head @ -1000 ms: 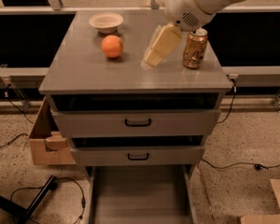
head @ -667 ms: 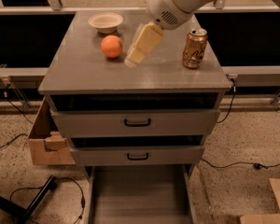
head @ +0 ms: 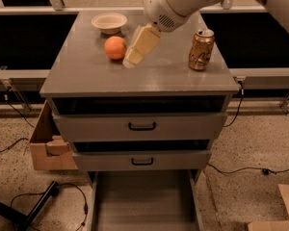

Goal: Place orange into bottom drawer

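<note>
Change: the gripper [head: 133, 57] has been carried leftward across the cabinet top [head: 159, 76], away from the gold can [head: 202, 49] and up beside the orange [head: 115, 47]; orange, can and bowl are unmoved.
Gripper: cream, wedge-shaped, slanted down to the left, tip well above the top; how far it is open cannot be told; nothing is seen held.
Orange: round, smooth, set on the top just left of the gripper tip; contact cannot be told.
Bottom drawer [head: 144, 201]: pulled out, well below the gripper; flat grey floor, low side walls.
Bowl [head: 109, 22]: cream-white, shallow, behind the orange, up-left of the gripper.
Can: upright, well right of the gripper.
Upper drawers [head: 111, 126]: two grey fronts with black handles, between gripper and bottom drawer.
Cardboard box [head: 45, 146]: on the floor, down-left of the gripper.
</note>
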`<action>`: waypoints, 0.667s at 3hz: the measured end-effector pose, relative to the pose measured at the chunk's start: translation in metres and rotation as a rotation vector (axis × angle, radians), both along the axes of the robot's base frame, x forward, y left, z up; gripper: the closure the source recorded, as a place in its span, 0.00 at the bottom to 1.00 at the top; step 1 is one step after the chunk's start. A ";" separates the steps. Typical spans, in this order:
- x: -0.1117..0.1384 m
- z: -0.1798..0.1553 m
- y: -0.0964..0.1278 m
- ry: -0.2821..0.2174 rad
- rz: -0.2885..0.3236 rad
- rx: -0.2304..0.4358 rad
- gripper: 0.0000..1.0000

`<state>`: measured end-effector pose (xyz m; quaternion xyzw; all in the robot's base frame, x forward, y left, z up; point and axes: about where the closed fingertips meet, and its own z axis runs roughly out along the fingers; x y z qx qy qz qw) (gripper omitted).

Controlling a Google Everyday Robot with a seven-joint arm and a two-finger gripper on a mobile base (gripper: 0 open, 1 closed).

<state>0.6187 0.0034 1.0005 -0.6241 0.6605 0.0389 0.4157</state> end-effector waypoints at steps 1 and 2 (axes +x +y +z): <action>0.055 -0.016 0.016 -0.029 0.007 0.012 0.00; 0.104 -0.028 0.035 -0.030 0.014 0.066 0.00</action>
